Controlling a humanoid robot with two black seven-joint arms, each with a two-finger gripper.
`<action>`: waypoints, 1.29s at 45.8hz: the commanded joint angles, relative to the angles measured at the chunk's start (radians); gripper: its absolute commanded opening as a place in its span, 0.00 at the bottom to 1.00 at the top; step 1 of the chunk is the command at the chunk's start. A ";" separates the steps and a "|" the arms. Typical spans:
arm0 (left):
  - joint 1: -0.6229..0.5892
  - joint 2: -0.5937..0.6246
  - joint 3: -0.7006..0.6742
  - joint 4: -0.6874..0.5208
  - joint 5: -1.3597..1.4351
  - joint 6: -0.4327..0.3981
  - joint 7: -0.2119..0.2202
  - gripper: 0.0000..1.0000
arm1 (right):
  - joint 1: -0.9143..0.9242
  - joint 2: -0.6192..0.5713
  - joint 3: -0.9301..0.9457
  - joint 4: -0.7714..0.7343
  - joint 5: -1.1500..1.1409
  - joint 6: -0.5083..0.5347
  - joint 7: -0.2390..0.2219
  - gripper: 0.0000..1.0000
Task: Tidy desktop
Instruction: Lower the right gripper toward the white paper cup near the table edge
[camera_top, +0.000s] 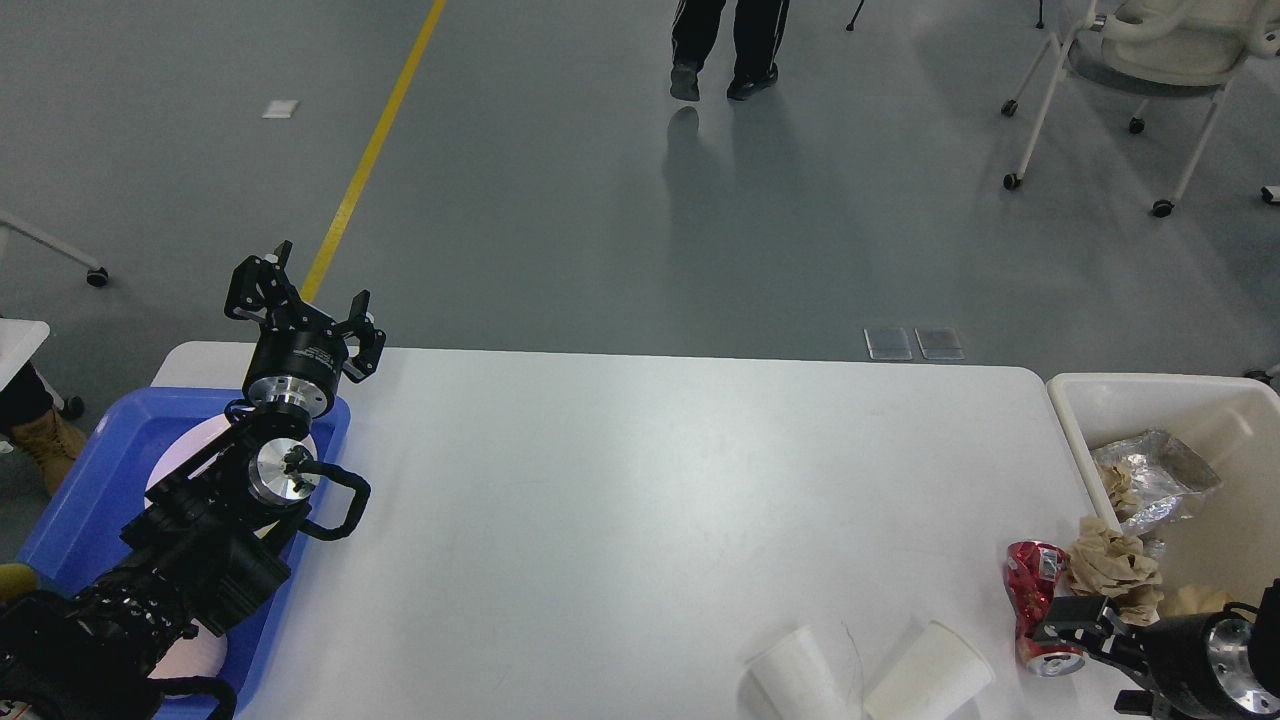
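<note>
**Big white desk, junk piled in the near-right corner**

Grey workshop floor (560, 200) runs behind everything, with a yellow line (365, 165) slanting off to the far left and a white wheeled chair (1150, 60) at the far right. Somebody's legs (730, 45) show at the top edge.

Jaws first. The right gripper (1065, 625) comes in low at the near-right corner, dark and small, so I honestly can't tell if its fingers are spread or pinched; it sits just beside the crushed red can (1032, 600), maybe touching it. The right gripper points nearly straight down. The left gripper (305, 305) is up at the far-left corner, fingers spread wide with nothing between them, pointing up and away. The left arm (200, 540) rises from the bottom-left corner over the blue tray (90, 480).

The desktop (640, 500) fills the middle of the view, rounded far corners visible, and its whole centre is bare. Two white paper cups (800, 680) (930, 680) lie tipped over at the near edge, close together. A crumpled brown paper wad (1105, 565) sits at the right edge next to the can, up against the off-white bin (1100, 400), which has foil (1150, 470) inside.
</note>
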 joint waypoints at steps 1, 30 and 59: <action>0.000 0.000 0.000 0.000 0.000 0.000 0.000 0.97 | 0.006 -0.003 0.013 0.001 0.000 0.000 0.001 1.00; 0.000 0.000 0.000 0.000 0.000 0.000 0.000 0.97 | -0.005 -0.076 0.033 0.113 0.003 -0.005 0.002 1.00; 0.000 0.000 0.000 0.000 0.000 0.000 0.000 0.97 | -0.001 0.045 0.084 0.096 0.083 -0.021 0.008 1.00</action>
